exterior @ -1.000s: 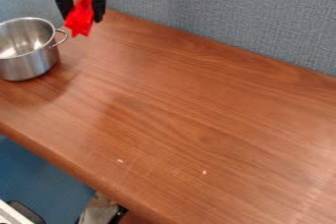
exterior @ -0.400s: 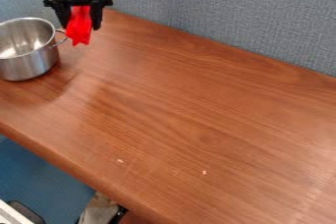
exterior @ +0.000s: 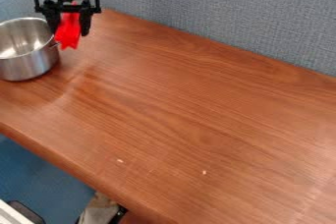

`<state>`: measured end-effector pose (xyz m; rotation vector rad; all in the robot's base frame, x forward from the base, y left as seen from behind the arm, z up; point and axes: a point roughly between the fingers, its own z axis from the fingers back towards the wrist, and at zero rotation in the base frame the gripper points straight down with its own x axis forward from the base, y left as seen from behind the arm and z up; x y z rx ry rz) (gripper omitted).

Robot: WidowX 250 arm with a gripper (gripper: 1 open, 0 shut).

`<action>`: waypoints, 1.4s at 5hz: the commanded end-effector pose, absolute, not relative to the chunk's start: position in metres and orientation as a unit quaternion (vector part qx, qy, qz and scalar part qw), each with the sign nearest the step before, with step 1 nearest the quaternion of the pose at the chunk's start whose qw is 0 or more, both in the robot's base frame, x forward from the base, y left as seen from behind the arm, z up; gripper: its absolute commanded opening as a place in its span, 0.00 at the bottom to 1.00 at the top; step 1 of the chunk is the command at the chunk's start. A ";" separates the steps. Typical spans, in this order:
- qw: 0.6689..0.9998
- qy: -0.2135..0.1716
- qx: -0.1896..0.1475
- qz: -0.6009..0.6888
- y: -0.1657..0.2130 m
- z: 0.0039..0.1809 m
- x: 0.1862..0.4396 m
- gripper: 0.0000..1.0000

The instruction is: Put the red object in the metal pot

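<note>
The red object hangs upright just right of the metal pot, held at its upper end by my gripper, which is shut on it and points straight down. The shiny pot stands at the table's far left with its inside showing nothing in it. The red bar's lower end hangs close beside the pot's rim and right side handle, outside the pot.
A brown wooden table runs from the left to the lower right, backed by a grey-blue textured wall. The table's front edge drops to a blue floor at the lower left.
My gripper has carried the red object leftward and down, from above the table's back edge to right beside the pot's rim. The pot has stayed where it was.
</note>
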<state>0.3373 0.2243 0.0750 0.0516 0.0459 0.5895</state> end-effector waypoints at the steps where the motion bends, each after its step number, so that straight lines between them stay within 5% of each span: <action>1: 0.963 0.007 0.041 0.266 0.220 0.096 0.352 0.00; 5: 0.946 0.051 0.027 0.319 0.211 0.072 0.359 0.00; 7: 0.967 0.060 0.010 0.248 0.204 0.094 0.364 0.00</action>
